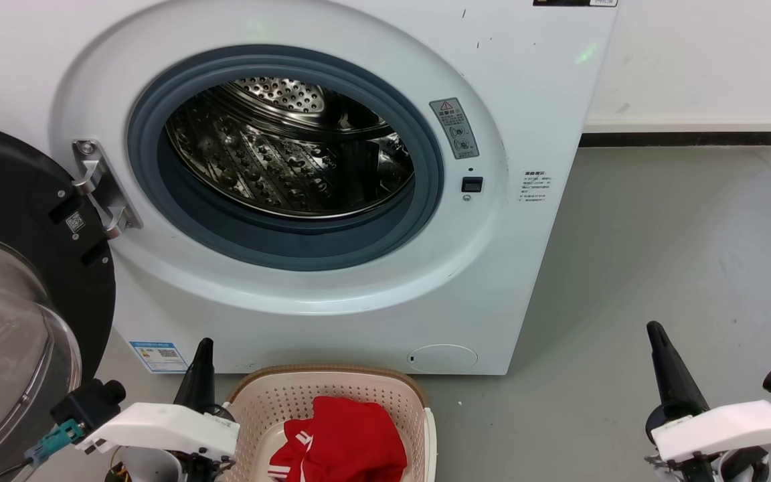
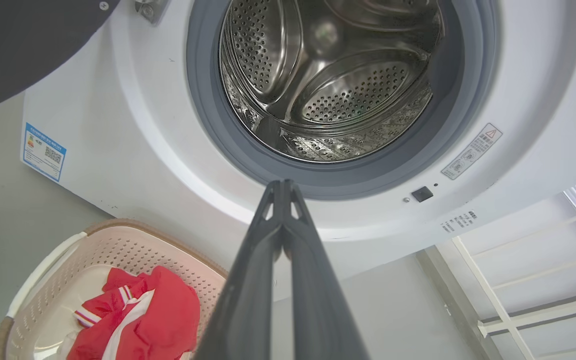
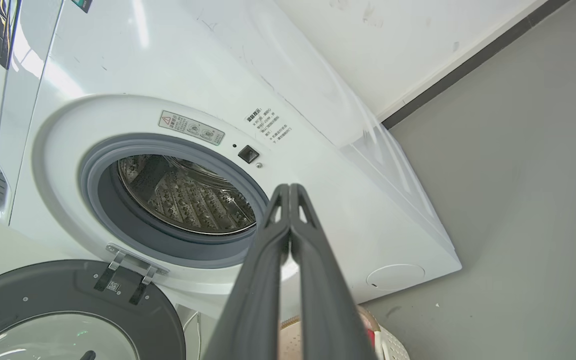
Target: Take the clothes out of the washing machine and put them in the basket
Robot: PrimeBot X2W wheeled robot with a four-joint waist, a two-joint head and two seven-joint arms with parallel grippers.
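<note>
At the bottom centre of the head view, the clothes (image 1: 342, 438) lie bunched in the basket (image 1: 272, 395): a red heap with white stripes showing at its lower left edge. In the left wrist view the same heap (image 2: 168, 315) fills the right half of the basket (image 2: 43, 270), with a striped cuff on its left side. The basket stands on the grey floor (image 1: 680, 254), just in front of the foot of the washing machine (image 1: 526, 100). Above it, in the upper middle of the frame, the grey ring frames the porthole, and the perforated steel drum (image 1: 278, 161) shows through it. The black-framed glass door (image 1: 17, 201) is swung wide open at the left edge, hanging on its metal hinge (image 1: 101, 187).

At the lower left, the left gripper (image 1: 203, 348) points up beside the basket's left rim, fingers pressed together and holding nothing. At the lower right, the right gripper (image 1: 654, 331) is well apart from the basket, its fingers likewise closed tight on nothing.
</note>
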